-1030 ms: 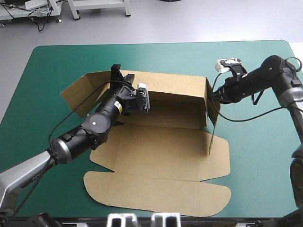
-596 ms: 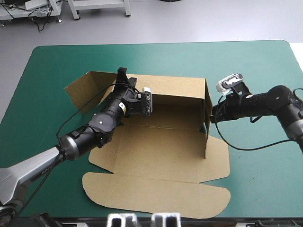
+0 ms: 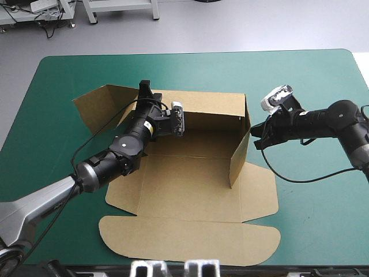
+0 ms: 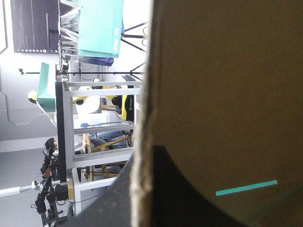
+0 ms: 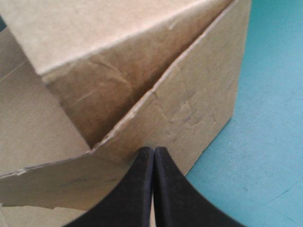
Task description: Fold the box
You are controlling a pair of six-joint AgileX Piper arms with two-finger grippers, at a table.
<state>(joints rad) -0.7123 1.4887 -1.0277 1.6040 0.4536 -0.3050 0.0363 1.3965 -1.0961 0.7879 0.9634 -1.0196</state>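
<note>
Brown box (image 3: pixel 190 179) mid-frame on teal-green cover (image 3: pixel 311 81), back and right walls raised, left gripper (image 3: pixel 144 89) pinching back wall, right gripper (image 5: pixel 154 150) pressed together, tip at right wall.

No writing, label, brand, number or sign can be read on the box (image 3: pixel 190 173) or anywhere else.

The brown box (image 3: pixel 190 179) lies mid-tabletop (image 3: pixel 314 225), partly folded. Its rear wall (image 3: pixel 210 107) stands upright and the right wall (image 3: pixel 239 156) is raised and angled inward. The left flap (image 3: pixel 92 109) splays outward, seemingly half-lifted, and the round-cornered lid (image 3: pixel 190 242) lies flat toward the near edge.
</note>
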